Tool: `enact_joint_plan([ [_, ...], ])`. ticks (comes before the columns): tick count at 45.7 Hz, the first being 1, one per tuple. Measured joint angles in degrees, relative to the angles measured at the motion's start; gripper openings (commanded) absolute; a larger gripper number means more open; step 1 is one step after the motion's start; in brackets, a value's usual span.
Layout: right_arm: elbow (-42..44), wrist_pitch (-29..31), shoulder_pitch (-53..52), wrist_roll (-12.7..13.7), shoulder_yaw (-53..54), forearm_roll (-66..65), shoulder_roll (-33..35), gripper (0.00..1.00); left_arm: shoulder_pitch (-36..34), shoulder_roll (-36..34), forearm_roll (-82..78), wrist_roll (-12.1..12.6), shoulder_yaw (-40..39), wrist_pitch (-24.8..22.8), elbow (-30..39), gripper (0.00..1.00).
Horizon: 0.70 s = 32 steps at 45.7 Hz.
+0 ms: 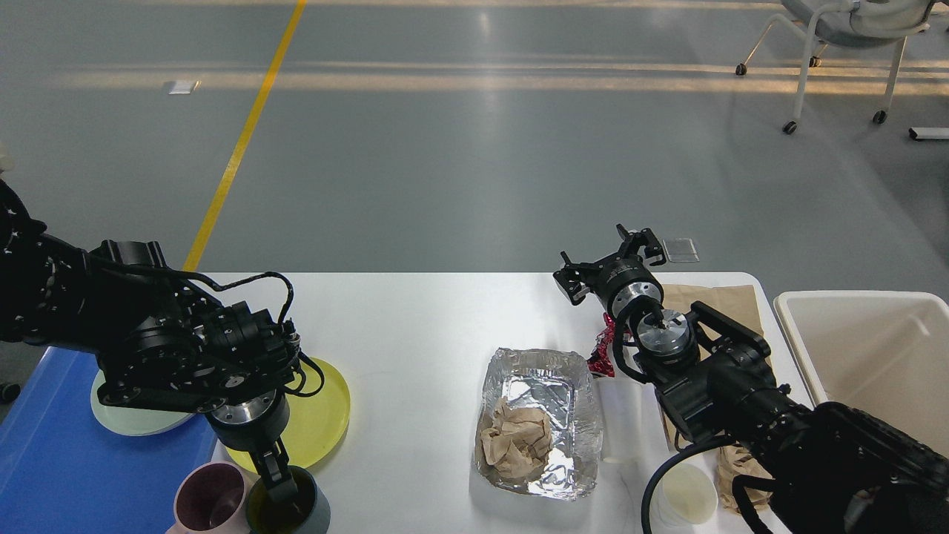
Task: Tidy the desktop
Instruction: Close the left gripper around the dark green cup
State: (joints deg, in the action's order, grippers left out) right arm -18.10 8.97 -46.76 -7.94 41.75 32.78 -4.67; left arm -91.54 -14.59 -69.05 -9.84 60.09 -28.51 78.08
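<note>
The white desktop (415, 326) holds a foil tray (571, 386) with crumpled brown paper (515, 437) in it, a red wrapper (599, 348) and a brown paper bag (715, 297). My left gripper (276, 482) points down into a grey cup (315, 512) with an olive inside, at the table's front left. Its fingers look like one dark piece at the cup's rim, so its state is unclear. My right gripper (608, 259) is open and empty above the table's far edge, beyond the red wrapper.
A yellow plate (322, 400) and a mauve cup (204, 504) sit by the grey cup. A pale green plate (122, 415) lies on the blue tray (59, 467) at left. A cream bin (875, 348) stands right. A white round lid (686, 493) and a clear cup (619, 415) lie near my right arm.
</note>
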Motion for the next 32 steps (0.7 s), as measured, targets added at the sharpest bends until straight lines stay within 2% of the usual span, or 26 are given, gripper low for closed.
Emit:
enact_joint_plan([
  [5,0.0,0.0,0.0,0.0,0.0,0.0,0.0,1.0,0.6,0.0,0.0,0.0,0.0,1.3,0.0,0.68],
  [8,0.0,0.0,0.0,0.0,0.0,0.0,0.0,1.0,0.7,0.0,0.0,0.0,0.0,1.8,-0.1,0.6],
  [14,0.0,0.0,0.0,0.0,0.0,0.0,0.0,1.0,0.7,0.0,-0.1,0.0,-0.1,1.9,-0.3,0.32],
  [32,0.0,0.0,0.0,0.0,0.0,0.0,0.0,1.0,0.8,0.0,0.0,0.0,-0.2,2.1,-0.7,0.2],
])
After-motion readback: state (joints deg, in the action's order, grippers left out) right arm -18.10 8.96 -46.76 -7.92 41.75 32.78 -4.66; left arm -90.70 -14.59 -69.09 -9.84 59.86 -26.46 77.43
